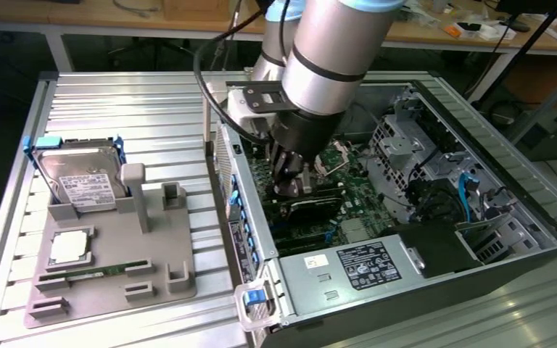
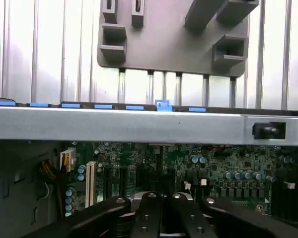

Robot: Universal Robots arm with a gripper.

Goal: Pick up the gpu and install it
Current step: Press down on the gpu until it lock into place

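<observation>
The arm reaches down into the open computer case [image 1: 423, 239], which lies on its side on the slatted worktop [image 1: 124, 94]. The end effector [image 1: 291, 190] sits low over the motherboard [image 1: 356, 192], near the middle of the case. Its fingers are shut together; in the wrist view the end effector [image 2: 161, 218] shows closed black fingers [image 2: 149, 213] with no card visible between them.

Directly under the end effector in the exterior view lies a dark, shrouded block [image 1: 310, 208], probably the gpu, with a green board edge just beside it. If so, the card already lies inside the case, at the slot area toward the case's rear wall with its blue clips [image 1: 249, 239]. Whether it is fully seated cannot be told. The fingers appear to touch or press its top, not grip it.

Key relation: the gpu lies straight below the end effector, not off to a side. Its long axis appears to run across the case floor, away from the rear wall toward the drive bays, though the arm hides part of it.

Outside the case, on the exterior view's left, the grey holder tray [image 1: 114, 290] carries a hard drive [image 1: 85, 188], a processor [image 1: 70, 246] and a memory stick [image 1: 104, 272]. The tray's tall upright slots stand vacant.
</observation>
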